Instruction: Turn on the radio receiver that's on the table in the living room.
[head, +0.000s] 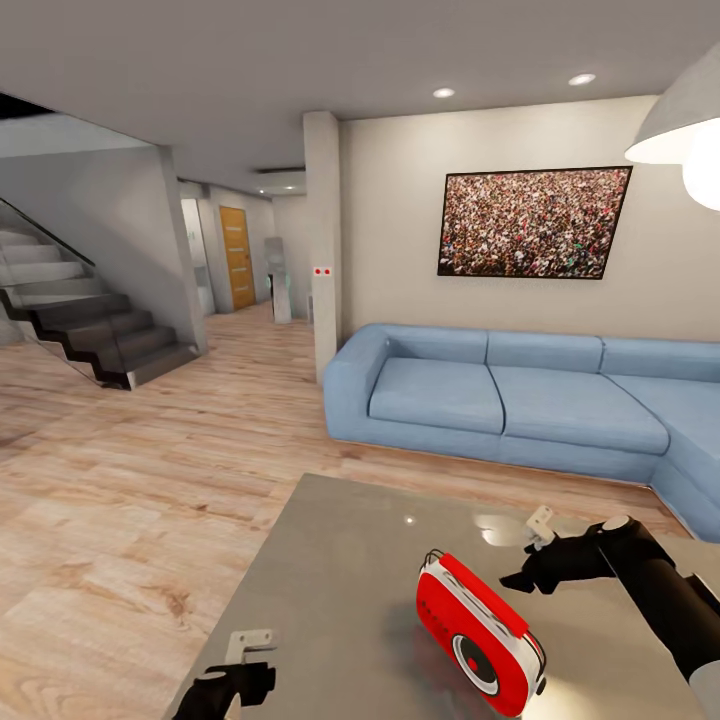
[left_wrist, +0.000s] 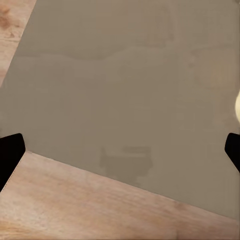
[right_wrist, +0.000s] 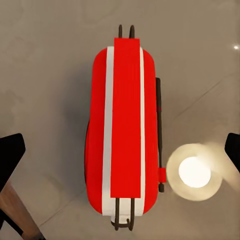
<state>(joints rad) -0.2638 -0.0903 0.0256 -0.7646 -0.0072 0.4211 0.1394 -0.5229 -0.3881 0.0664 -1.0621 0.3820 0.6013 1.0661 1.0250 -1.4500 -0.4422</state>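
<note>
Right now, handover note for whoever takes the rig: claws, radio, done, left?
Left claw: open, empty, low over the table edge.
Right claw: open, empty, above the radio, not touching.
Radio: upright on the grey table before the sofa, dial centre red, facing the robot.
Done: robot at the table.
Left: press the dial, check it goes green.

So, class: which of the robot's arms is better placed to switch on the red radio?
The right. Its gripper hangs just beside the radio, fingers apart, looking straight down on it. The left gripper sits at the table's near edge, farther away.
</note>
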